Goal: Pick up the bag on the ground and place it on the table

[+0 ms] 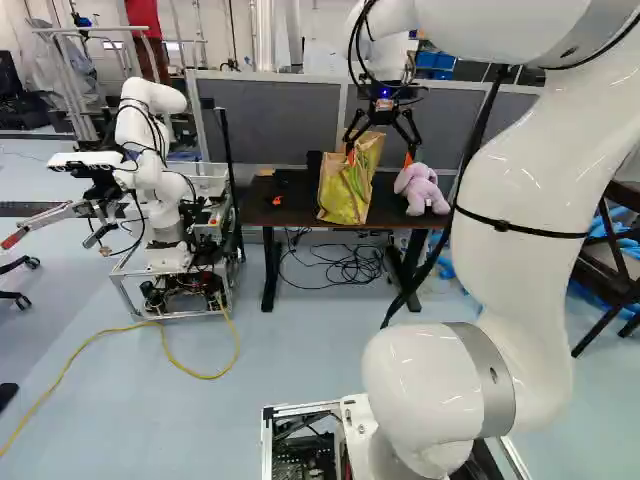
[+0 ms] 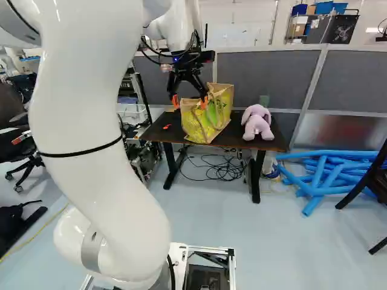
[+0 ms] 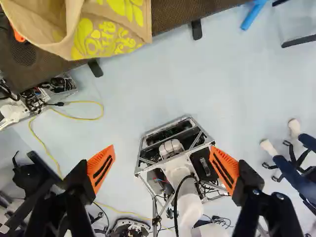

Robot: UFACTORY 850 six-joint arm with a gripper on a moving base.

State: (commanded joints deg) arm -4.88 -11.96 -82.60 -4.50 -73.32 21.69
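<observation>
The tan and yellow-green bag (image 1: 346,187) stands upright on the dark table (image 1: 290,212), near its front edge, with its handles showing in the right base view. My gripper (image 1: 380,157) is at the height of the bag's top in the left base view. In the wrist view the gripper (image 3: 162,169) is open, its orange pads wide apart with only floor and the base far below between them. There the bag (image 3: 106,32) lies clear of both fingers, out past their tips.
A pink plush toy (image 2: 257,122) sits on the table beside the bag, and a small orange-red item (image 1: 277,200) lies on its other side. Cables lie under the table. Blue foam tubes (image 2: 326,172) are on the floor. Another robot (image 1: 150,170) stands at the left; a yellow cable crosses the floor.
</observation>
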